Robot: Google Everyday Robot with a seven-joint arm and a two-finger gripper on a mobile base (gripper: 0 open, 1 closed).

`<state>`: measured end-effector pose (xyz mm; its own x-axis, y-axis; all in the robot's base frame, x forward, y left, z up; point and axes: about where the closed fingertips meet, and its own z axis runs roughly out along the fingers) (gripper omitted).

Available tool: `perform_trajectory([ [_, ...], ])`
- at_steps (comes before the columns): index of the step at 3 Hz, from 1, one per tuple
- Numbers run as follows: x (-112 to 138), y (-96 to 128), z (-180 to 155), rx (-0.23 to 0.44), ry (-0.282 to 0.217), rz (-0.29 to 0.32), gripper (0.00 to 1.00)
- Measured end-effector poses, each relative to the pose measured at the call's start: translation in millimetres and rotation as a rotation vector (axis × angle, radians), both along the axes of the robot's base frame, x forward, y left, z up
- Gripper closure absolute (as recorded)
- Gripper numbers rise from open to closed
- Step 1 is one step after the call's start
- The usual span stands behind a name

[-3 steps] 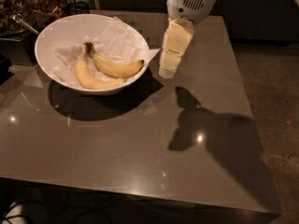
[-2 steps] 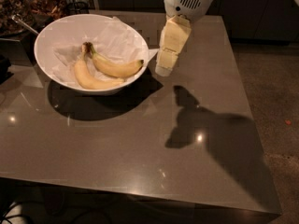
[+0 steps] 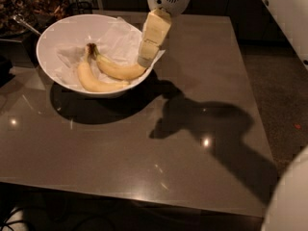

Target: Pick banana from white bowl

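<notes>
The white bowl (image 3: 53,37) stands at the back left of the grey table, lined with crumpled white paper (image 3: 115,35). Two bananas lie in it. The banana (image 3: 118,71), deeper yellow with a long dark stem, lies to the right. A paler, slimmer banana (image 3: 94,83) lies to its left and in front. My gripper (image 3: 143,61) reaches down from the top over the bowl's right rim. Its cream tip sits at the right end of the deeper-yellow banana; I cannot tell if it touches.
Dark containers with a metal spoon (image 3: 21,23) stand behind the bowl at the far left. The table's front edge (image 3: 144,198) and right edge border dark floor. White robot parts show at the lower right (image 3: 291,201) and upper right.
The gripper has moved left and slightly back, from beside the bowl's right rim to over the rim and onto the banana's right end. Bowl and bananas have not moved.
</notes>
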<state>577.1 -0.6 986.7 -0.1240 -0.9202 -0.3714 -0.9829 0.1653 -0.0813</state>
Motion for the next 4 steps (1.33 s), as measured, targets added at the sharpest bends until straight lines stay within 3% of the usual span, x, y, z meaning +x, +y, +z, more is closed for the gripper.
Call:
perform_trajectory([
  [2, 36, 42, -15, 0.031, 0.062, 0.028, 0.04],
  [4, 57, 75, -22, 0.040, 0.065, 0.052, 0.21],
])
